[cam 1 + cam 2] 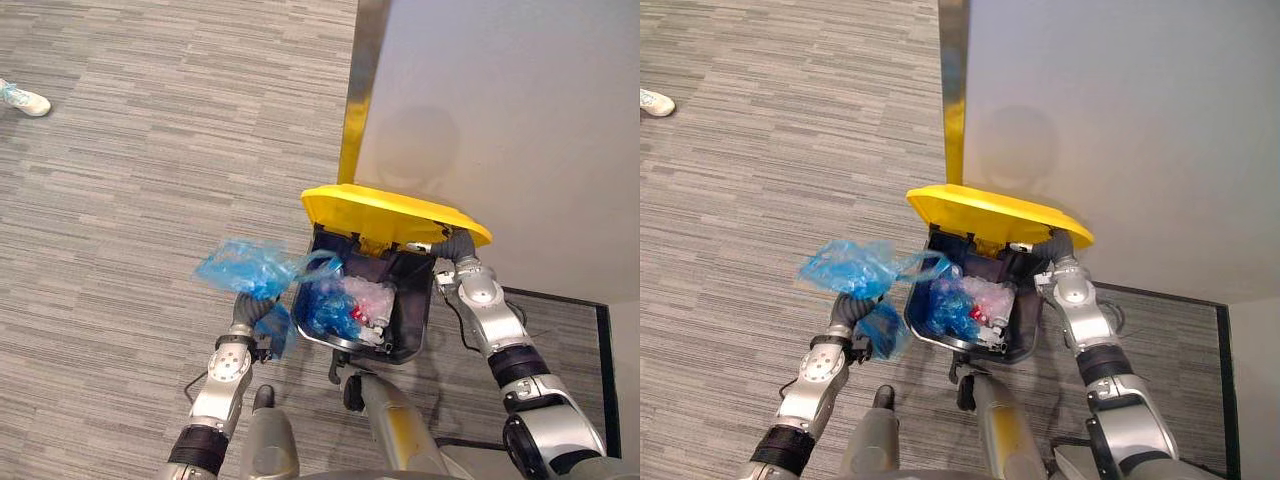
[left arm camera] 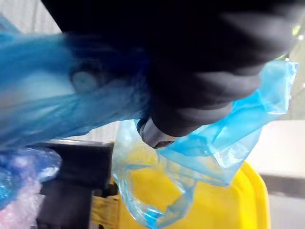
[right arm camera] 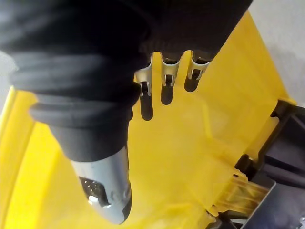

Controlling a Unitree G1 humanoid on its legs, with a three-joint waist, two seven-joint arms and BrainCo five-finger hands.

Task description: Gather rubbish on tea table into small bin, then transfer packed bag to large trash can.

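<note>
While the right hand (image 3: 107,188) is pressing straight, relaxed fingers (image 3: 165,89) against the underside of the raised yellow lid (image 1: 390,212), the left hand (image 1: 247,309) is holding a blue plastic bag (image 1: 245,266) just outside the large trash can (image 1: 415,305), at 9 o'clock of its opening. The left hand's fingers are largely lost in the blue film but appear to be clenching it. Other blue bags (image 1: 325,312) and clear wrapping (image 1: 370,297) are lying inside the can. A person's shoe (image 1: 22,98) is showing on the grey carpet (image 1: 150,180) at 10 o'clock.
</note>
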